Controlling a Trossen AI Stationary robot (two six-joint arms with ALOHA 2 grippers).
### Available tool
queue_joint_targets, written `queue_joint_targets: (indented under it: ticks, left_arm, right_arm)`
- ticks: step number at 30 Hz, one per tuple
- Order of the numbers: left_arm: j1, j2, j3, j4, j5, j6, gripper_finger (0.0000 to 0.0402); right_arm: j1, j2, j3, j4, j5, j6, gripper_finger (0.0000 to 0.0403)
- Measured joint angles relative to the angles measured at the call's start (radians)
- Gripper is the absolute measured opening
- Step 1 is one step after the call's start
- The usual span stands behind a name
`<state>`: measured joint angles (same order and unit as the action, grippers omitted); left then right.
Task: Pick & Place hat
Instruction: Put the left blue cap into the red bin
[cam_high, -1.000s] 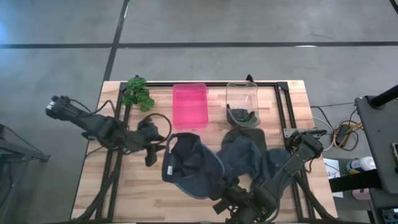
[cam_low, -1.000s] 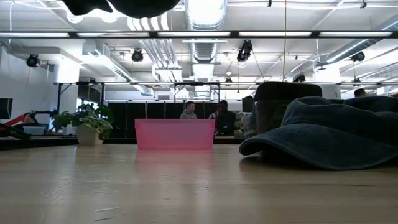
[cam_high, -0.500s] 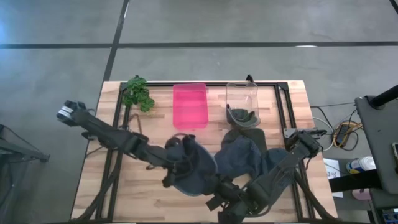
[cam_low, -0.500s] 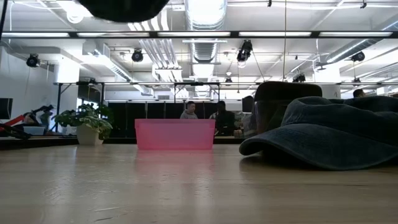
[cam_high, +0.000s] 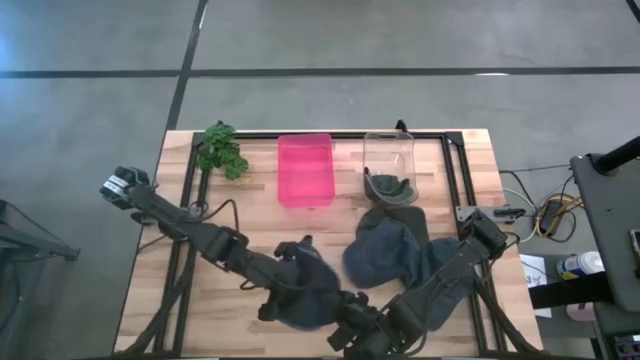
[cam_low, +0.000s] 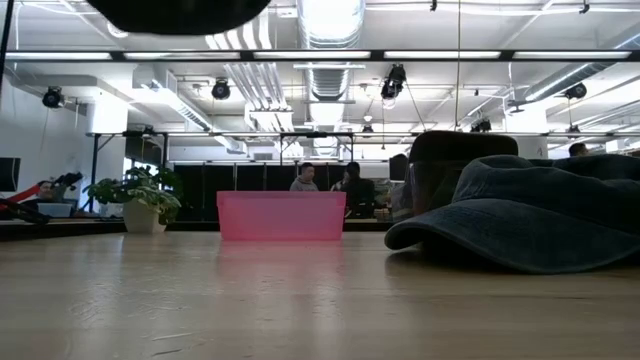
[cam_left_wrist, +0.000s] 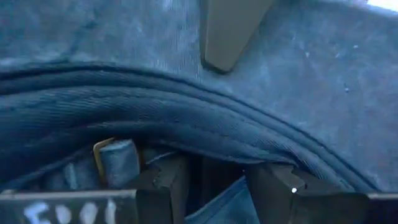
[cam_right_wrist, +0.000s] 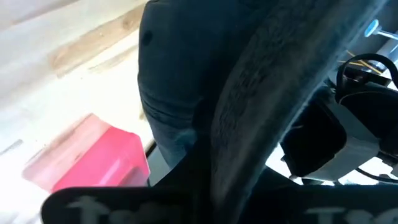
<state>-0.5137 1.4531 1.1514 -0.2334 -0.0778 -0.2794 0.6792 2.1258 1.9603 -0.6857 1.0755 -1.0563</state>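
Observation:
A dark blue hat (cam_high: 312, 300) hangs above the table's near middle between both grippers; in the low view it is the dark shape (cam_low: 180, 10) at the top. My left gripper (cam_high: 298, 272) reaches into it from the left, part open. My right gripper (cam_high: 347, 322) has the hat's near right side, its fingers hidden by the brim (cam_right_wrist: 261, 93). A second blue hat (cam_high: 385, 250) lies crown up on the table, its brim (cam_low: 500, 240) flat on the wood. A third hat (cam_high: 390, 187) sits in a clear container (cam_high: 389, 152). My left gripper holds its two fingers (cam_left_wrist: 165, 183) part open in the hat, just inside the stitched brim (cam_left_wrist: 186, 118) and beside a strap with a brass buckle (cam_left_wrist: 115, 158). The hat is lifted clear of the table. My right gripper is shut on the hat's brim edge (cam_right_wrist: 224, 143), which runs down between its fingers; the brim itself hides the place of contact. It comes from the table's near right side. The hat hangs clear above the wood.
A pink bin (cam_high: 305, 170) stands at the far middle, also in the right wrist view (cam_right_wrist: 93, 155). A green plant (cam_high: 222, 150) is at the far left. Bare wood (cam_high: 210, 310) lies near left. People sit in the room beyond (cam_low: 303, 178).
My left gripper has swung from the table's left middle toward the right and the near edge, into the hat. The hat, spread open a second ago, has drawn toward the near edge and bunched into a smaller shape. My right gripper has shifted slightly left.

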Motion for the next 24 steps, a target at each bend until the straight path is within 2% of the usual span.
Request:
queue_joint_targets:
  ticks: [3,6,11,18,24]
  left_arm:
    - [-0.009,0.003,-0.003,-0.058,0.021,-0.02,0.0142]
    - [-0.012,-0.008,0.005,-0.194,0.024,-0.064,0.0142]
    - [-0.014,-0.08,0.048,-0.326,0.022,-0.125,0.0142]
    - [-0.015,-0.201,0.112,-0.495,-0.077,-0.181,0.0142]
    - [-0.015,-0.279,0.069,-0.608,-0.23,-0.188,0.0142]
  right_arm:
    - [-0.014,0.001,-0.002,0.048,-0.027,-0.034,0.0013]
    - [-0.029,0.001,-0.005,0.048,-0.036,-0.042,0.0013]
    - [-0.032,-0.001,-0.005,0.048,-0.037,-0.043,0.0013]
    - [-0.035,-0.001,-0.007,0.047,-0.039,-0.045,0.0013]
    - [-0.032,-0.001,-0.006,0.05,-0.038,-0.07,0.0013]
